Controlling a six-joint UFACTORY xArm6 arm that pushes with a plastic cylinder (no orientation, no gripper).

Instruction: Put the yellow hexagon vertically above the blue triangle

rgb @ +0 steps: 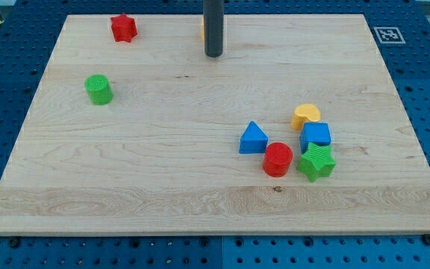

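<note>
My tip (213,54) at top centre, bare rod, no jaws to report. Yellow-orange sliver (201,28) at its 10 o'clock, mostly hidden: likely yellow hexagon. Blue triangle (253,139) at tip's 5 o'clock. Judgement: get behind hexagon's left side, push right until over triangle.

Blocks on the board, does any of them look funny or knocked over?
Nothing looks tipped or broken. One oddity: a yellowish block at the view's top is almost hidden behind my rod, just above my tip, so its shape is unreadable.
</note>
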